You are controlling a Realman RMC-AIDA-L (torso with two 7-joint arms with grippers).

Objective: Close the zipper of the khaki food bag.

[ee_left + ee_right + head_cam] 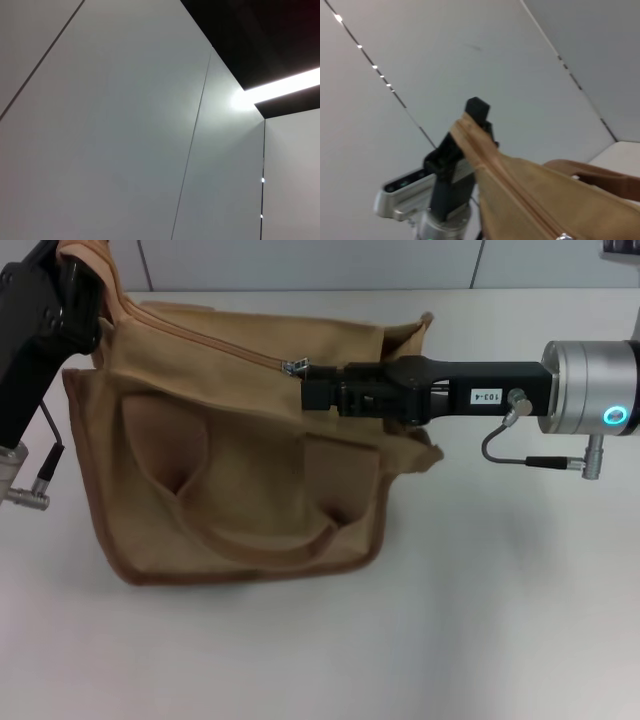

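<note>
The khaki food bag (240,480) lies on its side on the white table (500,620), its top panel facing away from me. The zipper (210,338) runs along that panel to a small silver pull tab (294,366). My right gripper (305,388) reaches in level from the right, its tip meeting the tab, and is partly open. My left gripper (80,285) is shut on the bag's far-left top corner and holds it up. The right wrist view shows the bag (545,195), the tab (564,236) and the left gripper (470,117) pinching the fabric.
One of the bag's looped handles (270,540) lies flat on its upper side. Bare white table stretches in front of and to the right of the bag. A grey panelled wall (300,260) stands behind. The left wrist view shows only wall panels and a ceiling light.
</note>
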